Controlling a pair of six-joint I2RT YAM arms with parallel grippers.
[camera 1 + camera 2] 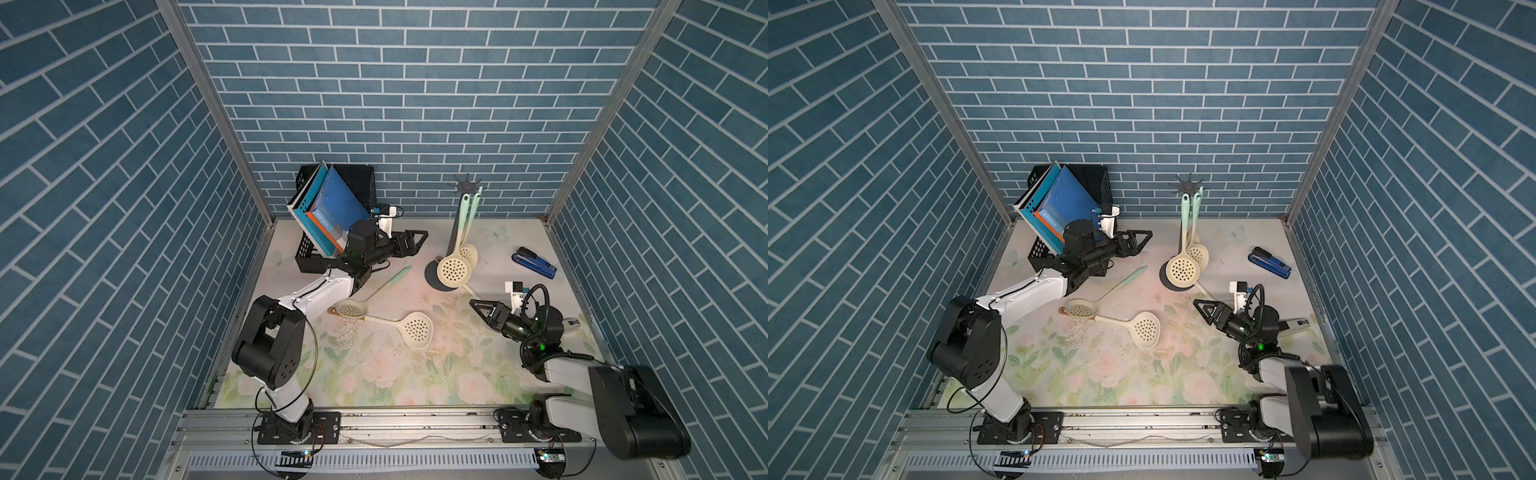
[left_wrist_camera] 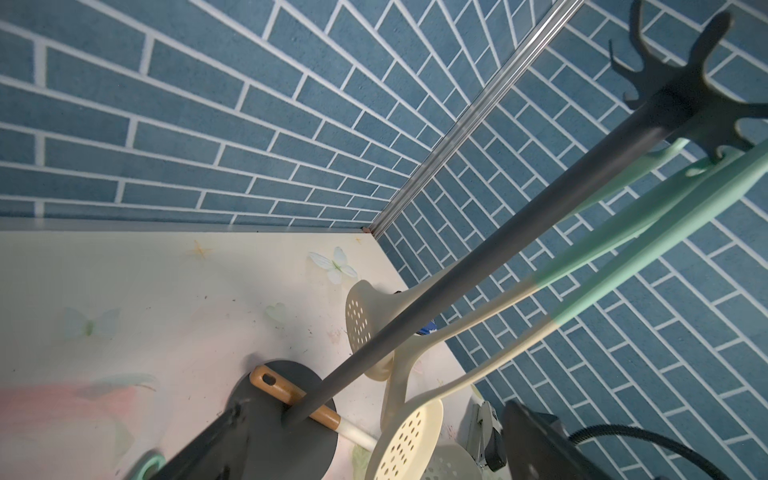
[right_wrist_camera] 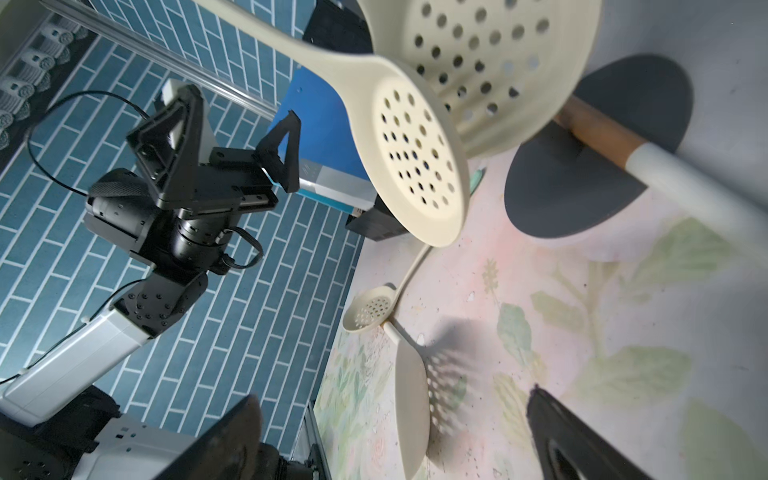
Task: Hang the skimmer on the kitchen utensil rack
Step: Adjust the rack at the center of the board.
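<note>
The kitchen utensil rack (image 1: 457, 224) (image 1: 1190, 185) stands at the back, its pole (image 2: 498, 257) rising from a round base (image 3: 582, 183). Cream skimmers with mint handles (image 1: 455, 270) (image 1: 1197, 253) (image 2: 407, 440) hang from its hooks. A wood-handled skimmer (image 2: 291, 395) (image 3: 602, 141) lies across the base. Two more skimmers lie on the mat, one mint-handled (image 1: 351, 309) and one cream (image 1: 417, 330) (image 3: 411, 399). My left gripper (image 1: 417, 243) (image 2: 365, 457) hovers open and empty, left of the rack. My right gripper (image 1: 478, 307) (image 3: 395, 449) is open and empty in front of the base.
A black mesh file box (image 1: 361, 183) with blue books stands at the back left, right behind my left wrist. A blue stapler (image 1: 534, 262) lies at the right near the side wall. Blue brick walls close in three sides of the floral mat (image 1: 374, 374).
</note>
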